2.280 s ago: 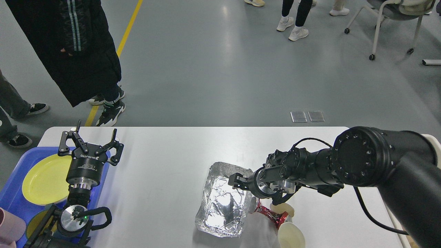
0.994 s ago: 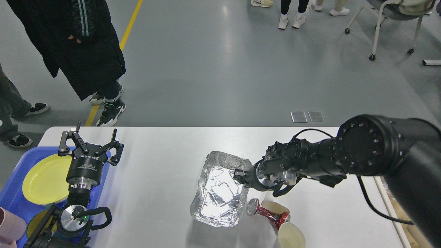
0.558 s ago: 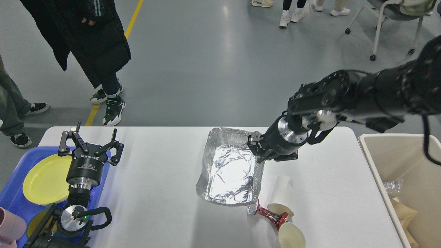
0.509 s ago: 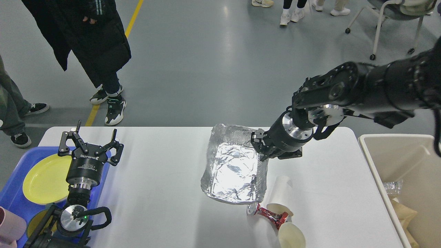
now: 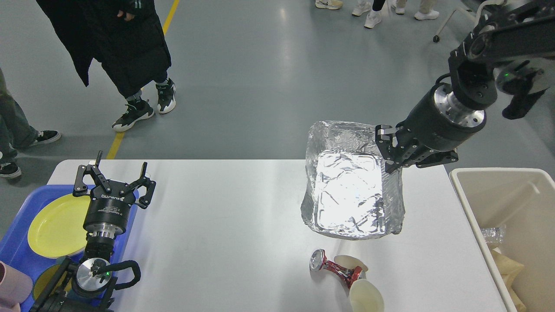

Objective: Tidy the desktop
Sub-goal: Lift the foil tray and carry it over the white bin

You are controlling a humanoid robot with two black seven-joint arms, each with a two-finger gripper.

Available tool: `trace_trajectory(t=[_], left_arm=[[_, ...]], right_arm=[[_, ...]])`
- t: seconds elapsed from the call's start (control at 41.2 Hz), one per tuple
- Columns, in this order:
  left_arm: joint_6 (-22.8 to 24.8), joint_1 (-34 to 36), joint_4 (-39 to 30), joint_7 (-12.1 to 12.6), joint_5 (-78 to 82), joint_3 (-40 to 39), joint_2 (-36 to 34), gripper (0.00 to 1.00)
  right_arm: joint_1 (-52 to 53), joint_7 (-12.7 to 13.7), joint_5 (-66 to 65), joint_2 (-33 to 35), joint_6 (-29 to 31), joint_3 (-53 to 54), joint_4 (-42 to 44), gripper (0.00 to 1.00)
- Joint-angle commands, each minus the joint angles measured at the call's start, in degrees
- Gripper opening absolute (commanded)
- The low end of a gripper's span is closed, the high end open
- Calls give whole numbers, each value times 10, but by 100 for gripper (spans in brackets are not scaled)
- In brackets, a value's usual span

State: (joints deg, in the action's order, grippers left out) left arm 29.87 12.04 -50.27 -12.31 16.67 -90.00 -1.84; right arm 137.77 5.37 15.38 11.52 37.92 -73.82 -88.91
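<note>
Foil tray [image 5: 349,190] now lifted off desktop [image 5: 225,216], right jaws pinching its rim (left jaws spread).

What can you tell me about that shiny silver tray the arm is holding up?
The foil tray is a shallow rectangular pan of crinkled silver foil, with wrinkled walls and a flat bottom that glares under the light. It looks empty. It hangs tilted in the air above the desktop, its open side turned toward the camera. The right gripper is shut on its upper right rim; nothing else touches it. A crushed red can lies on the desktop below it.
</note>
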Motion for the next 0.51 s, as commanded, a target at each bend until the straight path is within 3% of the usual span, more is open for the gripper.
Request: trace_trajectory(t=[0.0,0.267,0.485], left_arm=[[0,0,0,0,0,0,0,96],[0,-1,0,0,-1,0,0,96],[0,0,0,-1,-1,0,0,96]], right_arm=[[-1,-12,4,2,-8,-37,1,0],[-49,-15,5,74,-75,-133,33,0],[-165,-13,2,187,-108,-168,160,0]])
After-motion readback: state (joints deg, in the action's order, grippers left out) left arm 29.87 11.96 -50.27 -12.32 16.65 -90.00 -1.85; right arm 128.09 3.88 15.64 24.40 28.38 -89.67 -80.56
